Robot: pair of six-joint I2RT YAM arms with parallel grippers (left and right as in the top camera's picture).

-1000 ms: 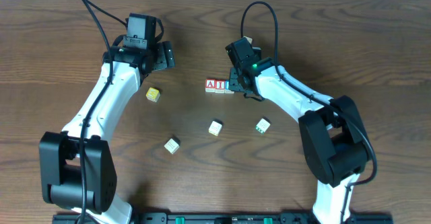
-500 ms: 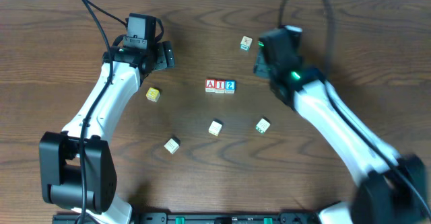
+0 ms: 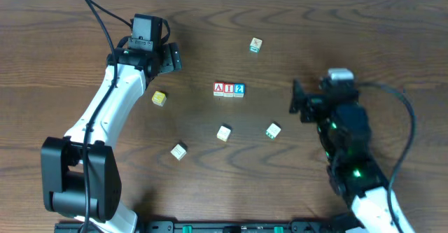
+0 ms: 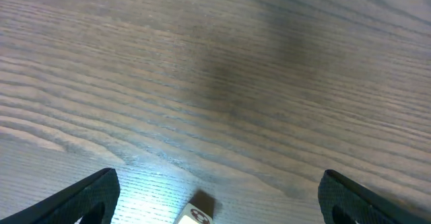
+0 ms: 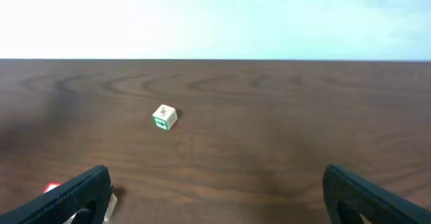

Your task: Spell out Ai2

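Pale cube (image 4: 196, 214) cut off by the left wrist view's bottom edge; red-marked cube (image 5: 51, 188) a mere sliver, right wrist view.

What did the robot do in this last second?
The right pincer, which was at the blue 2 cube a second ago, has left it and drawn back to the right, toward its base, open. The A cube, I cube and blue 2 cube stayed in their row. The left pincer and the loose cubes have not moved.

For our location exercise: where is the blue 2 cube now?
Overhead view: the blue 2 cube sits near the centre, at the right end of a row, directly beside the red I cube.
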